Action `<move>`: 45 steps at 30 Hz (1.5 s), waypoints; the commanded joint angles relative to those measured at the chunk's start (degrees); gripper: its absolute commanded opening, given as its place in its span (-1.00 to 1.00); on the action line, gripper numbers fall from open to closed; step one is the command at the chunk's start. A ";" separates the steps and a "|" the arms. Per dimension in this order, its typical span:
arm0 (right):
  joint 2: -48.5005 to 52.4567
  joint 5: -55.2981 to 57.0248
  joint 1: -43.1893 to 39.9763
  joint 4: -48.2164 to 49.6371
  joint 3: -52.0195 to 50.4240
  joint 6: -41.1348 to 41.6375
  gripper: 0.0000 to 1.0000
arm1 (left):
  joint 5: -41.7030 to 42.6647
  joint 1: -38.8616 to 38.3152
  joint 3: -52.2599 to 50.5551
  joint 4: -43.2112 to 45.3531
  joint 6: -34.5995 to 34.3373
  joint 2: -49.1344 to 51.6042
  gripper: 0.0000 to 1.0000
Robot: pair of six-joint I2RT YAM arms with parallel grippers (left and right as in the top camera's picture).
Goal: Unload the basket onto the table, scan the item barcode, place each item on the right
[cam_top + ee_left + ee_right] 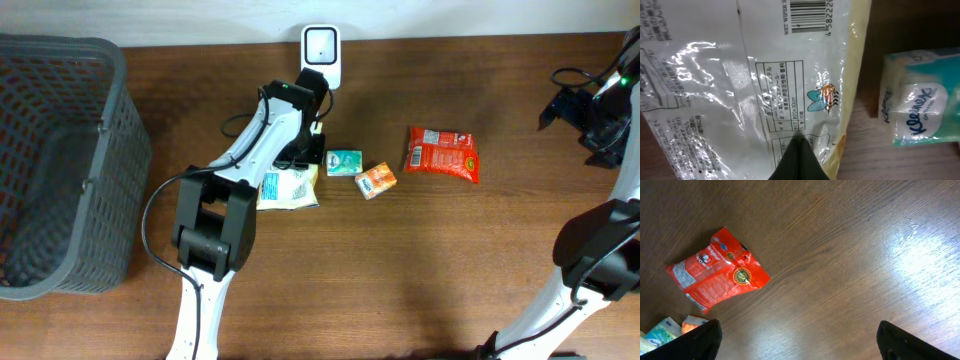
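Observation:
A white and yellow wet-wipes packet (288, 188) lies flat on the table, its printed back up (715, 90) and its barcode (807, 15) showing at the top of the left wrist view. My left gripper (799, 145) is shut, its closed tips right at the packet's film; I see nothing pinched between them. From overhead the left gripper (308, 150) hangs over the packet's far edge. The white scanner (321, 52) stands at the back edge, just beyond that arm. My right gripper (800, 345) is open above bare wood, far right (565, 105).
A teal Kleenex pack (344, 162) (920, 100) lies just right of the packet, then a small orange pack (376, 180) and a red snack bag (441, 152) (717, 277). A dark mesh basket (60, 160) fills the left side.

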 commanded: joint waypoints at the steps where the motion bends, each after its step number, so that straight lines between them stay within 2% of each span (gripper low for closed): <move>1: -0.24 -0.33 0.04 -0.17 0.07 0.48 0.96 | 0.61 0.22 0.68 -0.85 -0.57 0.33 -1.00; 8: -0.24 -0.33 0.04 -0.17 0.04 0.48 0.97 | 0.59 1.44 27.74 -21.99 -0.55 0.11 -1.00; 11: -0.24 -0.33 0.04 -0.17 0.07 0.48 0.97 | 0.59 1.44 34.86 -28.81 -0.39 0.11 -0.60; 12: -0.24 -0.33 0.04 -0.17 0.07 0.48 0.97 | 0.74 1.44 35.69 -29.40 1.92 -0.07 -0.31; 13: -0.24 -0.33 0.04 -0.17 0.07 0.48 0.97 | 0.35 1.44 35.69 -29.40 3.23 -0.31 0.43; 14: -0.24 -0.33 0.04 -0.17 0.07 0.48 0.97 | 0.39 1.51 35.69 -29.42 3.80 -0.46 0.92; 15: -0.24 -0.33 0.04 -0.17 0.07 0.48 0.97 | 0.42 1.60 35.69 -29.42 3.91 -0.74 0.99; 21: -0.24 -0.33 0.04 -0.17 0.04 0.48 0.97 | -4.50 1.60 35.63 -29.40 4.02 -3.65 0.98; 45: -0.24 -0.33 0.04 -0.17 0.07 0.48 0.97 | -4.37 1.53 35.10 -29.35 3.98 -3.63 0.98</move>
